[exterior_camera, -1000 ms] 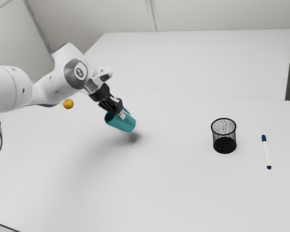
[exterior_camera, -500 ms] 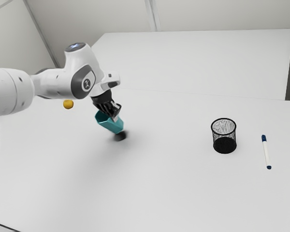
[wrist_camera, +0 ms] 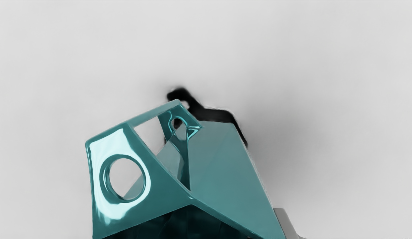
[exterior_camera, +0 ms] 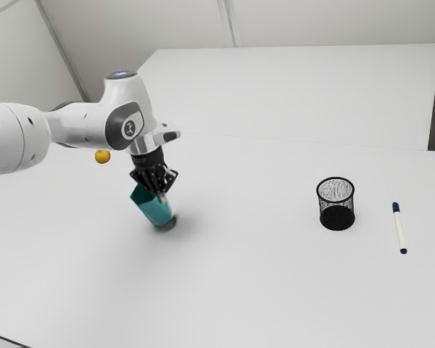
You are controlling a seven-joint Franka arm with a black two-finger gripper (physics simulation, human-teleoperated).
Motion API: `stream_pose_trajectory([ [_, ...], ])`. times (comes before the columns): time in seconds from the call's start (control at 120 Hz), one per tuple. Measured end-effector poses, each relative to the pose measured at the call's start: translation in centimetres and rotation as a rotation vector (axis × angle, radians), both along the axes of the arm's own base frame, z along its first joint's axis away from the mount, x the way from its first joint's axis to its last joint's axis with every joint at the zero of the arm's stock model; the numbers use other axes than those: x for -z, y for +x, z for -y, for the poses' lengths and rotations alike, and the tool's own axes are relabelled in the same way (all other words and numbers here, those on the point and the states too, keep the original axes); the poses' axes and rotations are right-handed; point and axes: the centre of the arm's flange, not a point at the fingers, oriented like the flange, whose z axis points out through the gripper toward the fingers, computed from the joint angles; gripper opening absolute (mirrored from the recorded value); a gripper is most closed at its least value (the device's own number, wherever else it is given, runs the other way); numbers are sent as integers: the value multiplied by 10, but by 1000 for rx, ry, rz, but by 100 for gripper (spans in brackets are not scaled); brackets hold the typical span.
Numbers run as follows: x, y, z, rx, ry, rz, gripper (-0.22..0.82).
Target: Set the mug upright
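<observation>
Teal mug (exterior_camera: 156,209), axis slanted, mouth up

Your mug (exterior_camera: 154,209): shifted toward the exterior view's left and lower in that view, tilt reduced, nearer upright. Your gripper (exterior_camera: 160,194): shifted likewise, turned to point more steeply downward.

Honestly, there's no text, brand or number you can read here. You've got some small emblem on the round badge (exterior_camera: 129,129) on your arm (exterior_camera: 76,125), but it's too tiny to make out.
</observation>
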Motion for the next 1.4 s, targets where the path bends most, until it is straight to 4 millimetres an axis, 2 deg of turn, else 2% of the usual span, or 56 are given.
stream_pose_trajectory([
  [0.292, 11, -7, -4, -89, 10, -83, -18],
  [0.733, 37, -4, -7, -165, 21, -159, -18],
  [0.8, 36, -3, -6, -167, 20, -159, -4],
  [0.925, 29, 1, -4, -160, 22, -143, 23],
  [1.042, 12, 8, -2, -151, 19, -109, 39],
  [1.283, -35, 12, -2, -131, 11, -23, 54],
  [1.4, -80, 22, -9, -92, 31, 67, 56],
])
